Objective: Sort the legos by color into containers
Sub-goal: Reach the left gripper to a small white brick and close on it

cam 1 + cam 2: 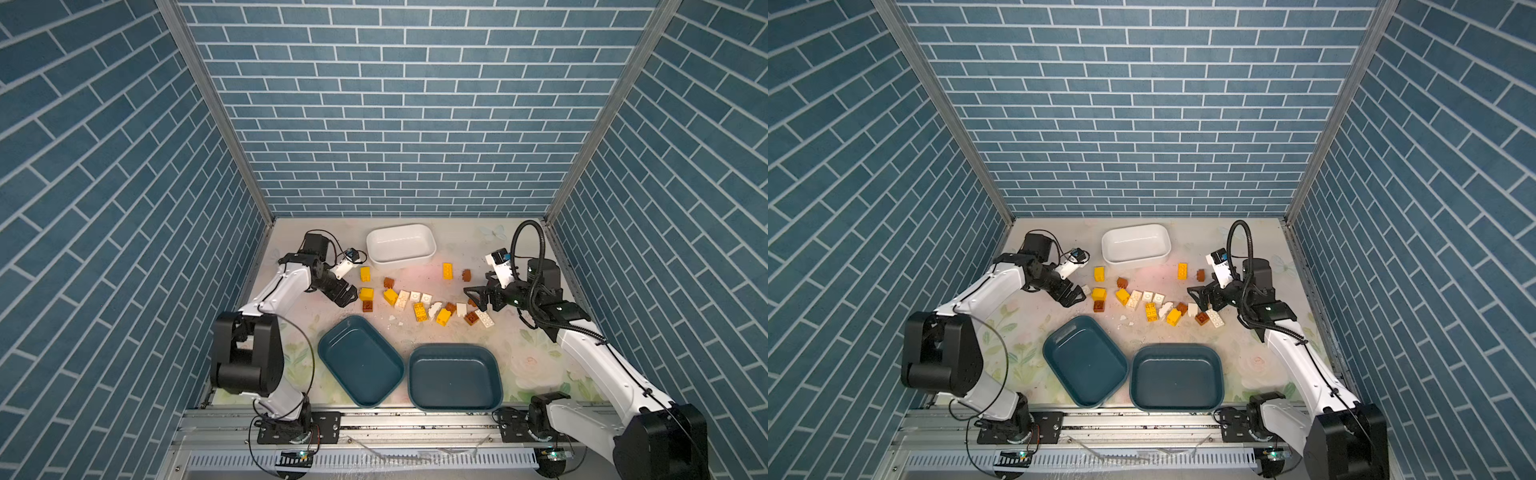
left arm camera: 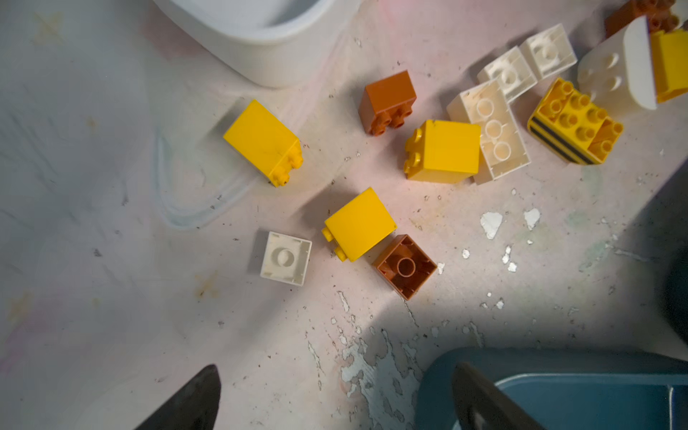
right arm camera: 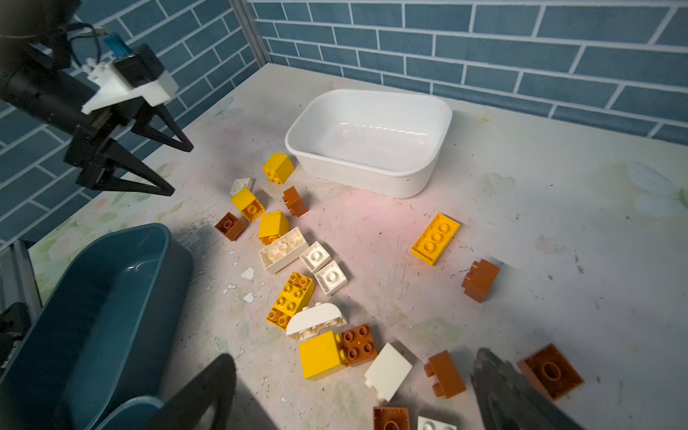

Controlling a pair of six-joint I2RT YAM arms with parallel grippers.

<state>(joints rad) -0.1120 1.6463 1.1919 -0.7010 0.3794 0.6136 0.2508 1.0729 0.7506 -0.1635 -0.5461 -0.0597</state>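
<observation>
Look light, rigid, slick; best nipped across flat sides of legos [image 2: 359, 223] just ahead of left pincer [image 1: 350, 296], spread wide and empty like right pincer [image 1: 471, 299].

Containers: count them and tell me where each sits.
3. The white container stands at the back. The angled teal container lies at the front centre; the straight teal container is beside it, toward the right arm. None seems hidden.

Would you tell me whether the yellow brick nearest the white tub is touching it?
Apart. The left wrist view shows bare table between the yellow brick and the white tub.
</observation>
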